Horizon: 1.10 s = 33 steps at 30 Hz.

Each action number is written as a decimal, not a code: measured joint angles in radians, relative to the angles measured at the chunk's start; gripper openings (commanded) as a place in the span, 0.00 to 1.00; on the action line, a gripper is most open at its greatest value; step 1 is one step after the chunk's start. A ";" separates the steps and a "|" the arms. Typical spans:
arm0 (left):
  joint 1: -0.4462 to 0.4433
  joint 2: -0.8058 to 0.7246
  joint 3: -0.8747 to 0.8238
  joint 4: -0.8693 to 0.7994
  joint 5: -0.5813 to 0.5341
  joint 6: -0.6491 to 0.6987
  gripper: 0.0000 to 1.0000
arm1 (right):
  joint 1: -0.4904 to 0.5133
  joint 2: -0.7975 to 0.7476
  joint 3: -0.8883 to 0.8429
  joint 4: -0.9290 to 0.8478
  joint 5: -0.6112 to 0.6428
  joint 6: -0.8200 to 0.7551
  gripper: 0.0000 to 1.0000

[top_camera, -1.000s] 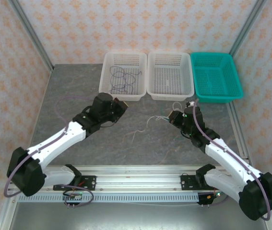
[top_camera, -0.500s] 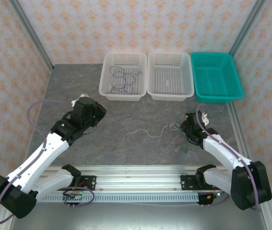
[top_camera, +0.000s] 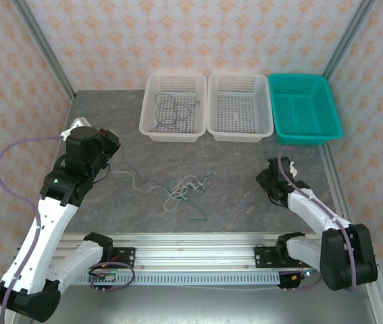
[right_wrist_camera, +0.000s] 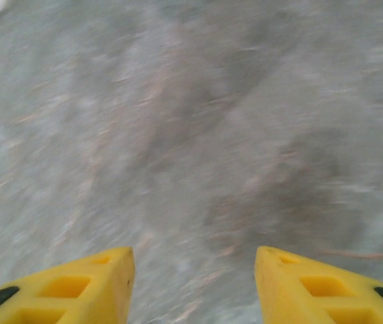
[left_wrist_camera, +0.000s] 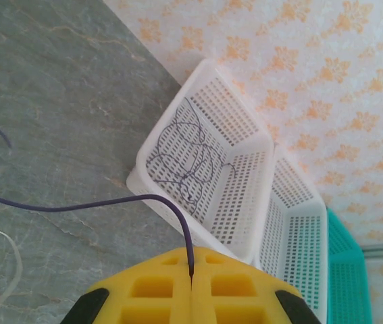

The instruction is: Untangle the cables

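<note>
My left gripper (top_camera: pixel 112 139) is shut on the end of a thin purple cable (top_camera: pixel 128 165), over the table's left side. In the left wrist view that purple cable (left_wrist_camera: pixel 110 201) arcs out from between the closed yellow fingers (left_wrist_camera: pixel 150 290). It trails right into a loose knot of white cable (top_camera: pixel 176 194) and green cable (top_camera: pixel 200 208) lying mid-table. A strand of white cable (left_wrist_camera: pixel 10 251) shows at the lower left of the wrist view. My right gripper (top_camera: pixel 264 181) hovers low over bare table at the right, apart from the cables. Its jaws (right_wrist_camera: pixel 194 270) are open with nothing between them.
Three baskets line the far edge: a white basket (top_camera: pixel 171 137) holding a coiled purple cable (top_camera: pixel 174 111), a second white basket (top_camera: pixel 240 133), and a teal basket (top_camera: pixel 306 139). A metal rail (top_camera: pixel 191 243) runs along the near edge. Patterned walls enclose the table.
My left arm swung left and back with the purple cable, dragging the tangle toward mid-table. My right gripper opened and let go of the cables, then drew back to the right.
</note>
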<state>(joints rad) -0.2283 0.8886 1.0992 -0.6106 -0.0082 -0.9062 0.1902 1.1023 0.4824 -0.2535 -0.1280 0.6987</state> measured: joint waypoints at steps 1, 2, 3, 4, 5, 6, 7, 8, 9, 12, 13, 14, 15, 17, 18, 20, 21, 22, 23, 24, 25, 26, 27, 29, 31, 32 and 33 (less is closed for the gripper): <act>0.000 0.012 0.000 0.000 0.006 0.005 0.00 | 0.027 -0.009 0.014 -0.001 -0.025 -0.033 0.52; 0.000 0.024 -0.002 -0.004 0.012 0.011 0.00 | 0.054 -0.013 0.032 0.004 -0.053 -0.060 0.52; 0.000 0.033 -0.004 -0.009 0.020 0.016 0.00 | 0.080 -0.016 0.051 0.014 -0.080 -0.086 0.52; 0.000 0.039 -0.007 -0.012 0.026 0.019 0.00 | 0.093 -0.019 0.064 0.021 -0.098 -0.103 0.52; 0.000 0.042 -0.011 -0.014 0.029 0.018 0.00 | 0.115 -0.016 0.085 0.020 -0.110 -0.122 0.53; 0.000 0.041 -0.020 -0.010 0.035 0.019 0.00 | 0.164 0.016 0.134 -0.027 -0.084 -0.135 0.53; 0.000 0.038 -0.027 -0.011 0.037 0.019 0.00 | 0.224 0.063 0.189 -0.040 -0.083 -0.150 0.54; 0.000 0.036 -0.035 -0.011 0.041 0.019 0.00 | 0.297 0.129 0.254 -0.037 -0.090 -0.164 0.55; 0.000 0.036 -0.041 -0.011 0.046 0.018 0.00 | 0.362 0.191 0.312 -0.032 -0.104 -0.172 0.56; 0.000 0.036 -0.051 -0.014 0.053 0.019 0.00 | 0.451 0.303 0.391 0.008 -0.164 -0.155 0.61; 0.000 0.036 -0.052 -0.014 0.053 0.019 0.00 | 0.462 0.331 0.397 0.029 -0.182 -0.131 0.63; 0.000 0.036 -0.053 -0.014 0.053 0.019 0.00 | 0.471 0.356 0.397 0.049 -0.191 -0.102 0.67; 0.000 0.036 -0.055 -0.014 0.053 0.019 0.00 | 0.478 0.383 0.397 0.061 -0.193 -0.070 0.69; 0.000 0.036 -0.057 -0.014 0.053 0.019 0.00 | 0.484 0.420 0.398 0.068 -0.186 -0.034 0.70; 0.000 0.036 -0.058 -0.014 0.053 0.019 0.00 | 0.486 0.434 0.399 0.067 -0.181 -0.022 0.67; 0.000 0.036 -0.061 -0.014 0.053 0.019 0.00 | 0.486 0.452 0.401 0.063 -0.169 -0.007 0.56; 0.000 0.036 -0.061 -0.014 0.053 0.019 0.00 | 0.486 0.455 0.401 0.063 -0.164 0.005 0.43; 0.000 0.036 -0.061 -0.013 0.053 0.020 0.00 | 0.486 0.457 0.401 0.064 -0.157 0.014 0.31; 0.000 0.036 -0.061 -0.014 0.053 0.024 0.00 | 0.486 0.457 0.401 0.063 -0.149 0.018 0.18; 0.000 0.036 -0.061 -0.014 0.053 0.027 0.00 | 0.486 0.457 0.401 0.064 -0.138 0.021 0.07; 0.000 0.036 -0.061 -0.014 0.053 0.029 0.00 | 0.486 0.457 0.401 0.063 -0.130 0.027 0.00; 0.000 0.036 -0.061 -0.014 0.052 0.034 0.00 | 0.486 0.457 0.401 0.061 -0.116 0.032 0.00; 0.000 0.036 -0.061 -0.014 0.047 0.039 0.00 | 0.486 0.457 0.401 0.058 -0.099 0.035 0.00; 0.000 0.034 -0.061 -0.019 0.028 0.045 0.00 | 0.486 0.453 0.401 0.048 -0.057 0.048 0.00; 0.000 0.026 -0.061 -0.039 -0.010 0.058 0.00 | 0.480 0.430 0.392 0.032 -0.004 0.053 0.00; 0.000 0.019 -0.060 -0.053 -0.036 0.070 0.00 | 0.468 0.408 0.383 0.018 0.024 0.054 0.00; 0.002 0.013 -0.060 -0.064 -0.059 0.080 0.00 | 0.448 0.381 0.372 0.003 0.051 0.053 0.00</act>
<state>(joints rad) -0.2260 0.9016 1.0389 -0.6746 -0.0669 -0.8265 0.6380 1.4837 0.8547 -0.2504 -0.0765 0.7517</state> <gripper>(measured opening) 0.049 0.053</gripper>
